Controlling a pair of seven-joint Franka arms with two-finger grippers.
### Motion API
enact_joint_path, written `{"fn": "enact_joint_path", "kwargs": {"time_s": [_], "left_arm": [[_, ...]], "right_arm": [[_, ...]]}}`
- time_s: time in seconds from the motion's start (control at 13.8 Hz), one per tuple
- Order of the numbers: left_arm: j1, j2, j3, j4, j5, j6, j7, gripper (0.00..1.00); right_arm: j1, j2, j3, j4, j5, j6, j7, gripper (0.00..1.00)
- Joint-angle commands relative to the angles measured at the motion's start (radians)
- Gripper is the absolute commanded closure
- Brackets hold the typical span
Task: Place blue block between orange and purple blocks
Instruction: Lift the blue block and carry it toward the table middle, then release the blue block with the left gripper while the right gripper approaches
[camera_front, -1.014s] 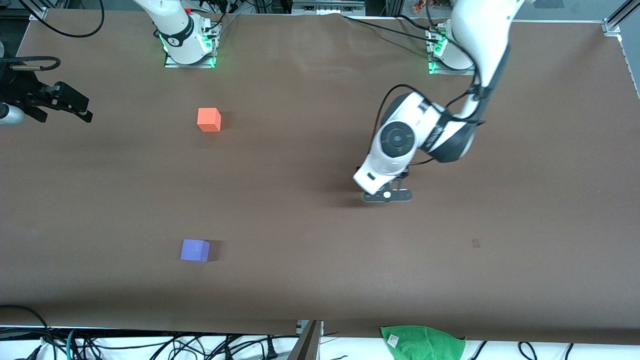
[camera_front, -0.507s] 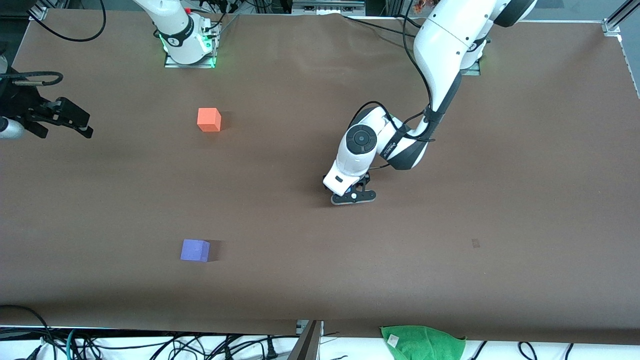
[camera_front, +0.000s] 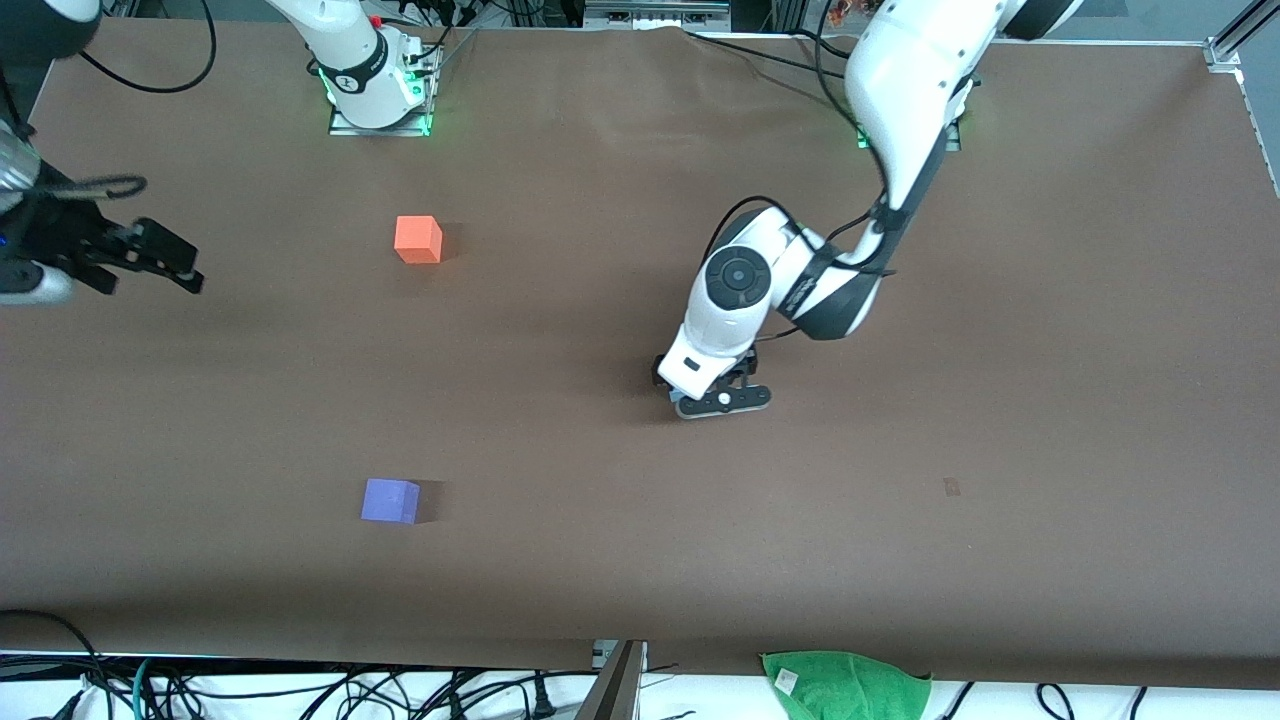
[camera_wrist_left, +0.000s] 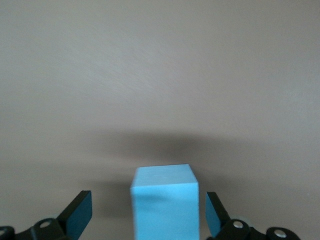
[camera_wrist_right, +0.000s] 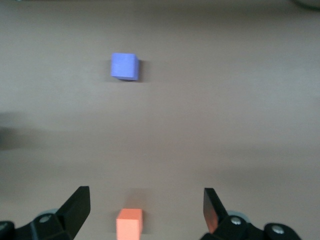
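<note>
We have the blue block (camera_wrist_left: 165, 200) sitting squarely between the fingers (camera_wrist_left: 77, 215) of our left gripper (camera_front: 712, 398), low over the middle of the table (camera_front: 1050, 400). In the left wrist view the jaws are spread with a visible gap on each side of the cube, so nothing is clamped any more, and we cannot tell for sure whether the block rests on the surface, though its shadow lies close under it. From the front the wrist hides nearly all of it. Out toward the right arm's end of the table from this gripper lie our targets: the orange block (camera_front: 418, 239) farther from the front camera, the purple block (camera_front: 390, 500) nearer to it, well apart from each other with open brown surface between. Our right gripper (camera_front: 150, 262) is on the move at its own end, jaws open, looking down on both cubes. The risks from here, as we judge them: an off-centre squeeze could twist or skate the cube away, and a light grip could drop it on the long carry. At the drop-off the gap is generous, yet a careless descent could set the block off the line between the two cubes.
</note>
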Motion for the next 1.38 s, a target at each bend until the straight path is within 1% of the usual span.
{"fn": "enact_joint_path", "kwargs": {"time_s": [0.0,0.07,0.14,0.22,0.29,0.36,0.43,0.58,0.65,0.8,0.87,0.94,1.01,1.09,1.16,1.3], "left_arm": [[0.086,-0.168,-0.002,-0.027,0.014,-0.185,0.052,0.00],[0.126,-0.207,-0.002,-0.027,0.014,-0.253,0.075,0.00],[0.176,-0.246,-0.005,-0.024,0.014,-0.316,0.127,0.00],[0.219,-0.283,-0.006,-0.021,0.014,-0.364,0.208,0.00],[0.253,-0.322,-0.002,-0.021,0.014,-0.396,0.297,0.00],[0.292,-0.357,-0.003,-0.020,0.014,-0.410,0.374,0.00],[0.315,-0.388,-0.003,-0.020,0.014,-0.418,0.432,0.00],[0.368,-0.435,-0.002,-0.018,0.014,-0.482,0.492,0.00],[0.390,-0.455,-0.002,-0.015,0.014,-0.508,0.500,0.00],[0.442,-0.463,0.000,0.002,0.014,-0.508,0.543,0.00],[0.473,-0.463,0.003,0.043,-0.017,-0.531,0.569,0.00],[0.497,-0.478,0.009,0.034,-0.068,-0.536,0.603,0.00],[0.497,-0.515,0.020,0.002,-0.080,-0.536,0.632,0.00],[0.497,-0.535,0.049,-0.028,-0.084,-0.530,0.664,0.00],[0.497,-0.584,0.069,-0.089,-0.087,-0.521,0.695,0.00],[0.499,-0.717,0.083,-0.290,-0.083,-0.397,0.730,0.00]], "right_arm": [[-0.007,0.072,0.008,0.038,0.059,-0.024,-0.021,0.00],[-0.004,0.109,0.015,0.044,0.060,-0.042,-0.023,0.00],[0.023,0.119,0.020,0.046,0.060,-0.045,-0.021,0.00],[0.072,0.119,0.022,0.046,0.059,-0.042,-0.015,0.00],[0.120,0.138,0.022,0.044,0.052,-0.029,-0.009,0.00],[0.154,0.204,0.022,0.050,0.055,0.002,-0.017,0.00],[0.187,0.240,0.023,0.067,0.057,0.031,-0.004,0.00],[0.252,0.283,0.025,0.081,0.062,0.093,0.002,0.00],[0.288,0.304,0.037,0.086,0.075,0.119,0.025,0.00],[0.376,0.364,0.043,0.111,0.095,0.229,0.182,0.00],[0.437,0.410,0.043,0.147,0.094,0.269,0.248,0.00],[0.491,0.468,0.043,0.197,0.092,0.290,0.316,0.00],[0.534,0.528,0.042,0.255,0.086,0.317,0.365,0.00],[0.575,0.589,0.039,0.303,0.083,0.368,0.391,0.00],[0.609,0.634,0.034,0.325,0.082,0.424,0.423,0.00],[0.671,0.698,0.031,0.326,0.034,0.552,0.511,0.00]]}}
